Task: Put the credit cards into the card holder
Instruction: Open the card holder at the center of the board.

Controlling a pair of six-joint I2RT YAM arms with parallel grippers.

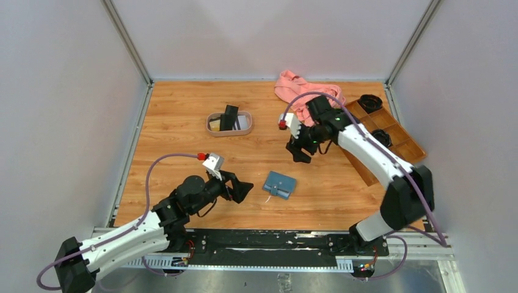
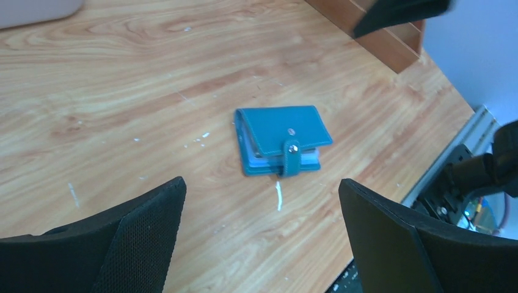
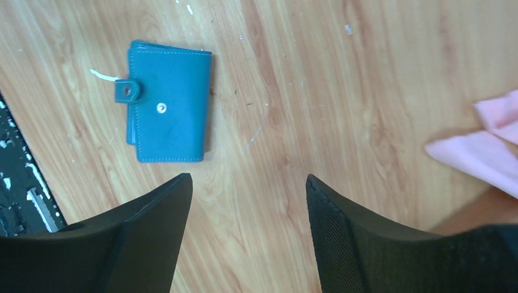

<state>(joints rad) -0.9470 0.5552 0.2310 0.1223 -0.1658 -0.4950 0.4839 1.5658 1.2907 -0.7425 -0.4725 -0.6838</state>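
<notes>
Folded teal card holder (image 2: pixel 282 139) on wooden table (image 2: pixel 122 91), beyond wide-apart left end effector (image 2: pixel 261 201).

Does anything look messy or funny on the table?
The card holder lies folded, but its strap sticks out loose, not snapped shut. At the back, a pink cloth lies crumpled beside the wooden box.

The work surface is formed by a wood-grain table top (image 1: pixel 183 122), flecked with small white marks. It is enclosed on three sides by plain pale grey wall panels (image 1: pixel 269 36), joined at the rear corners by metal posts (image 1: pixel 127 41). A black base plate (image 1: pixel 275 241) is fixed along the near edge. The lighting is even and diffuse.
</notes>
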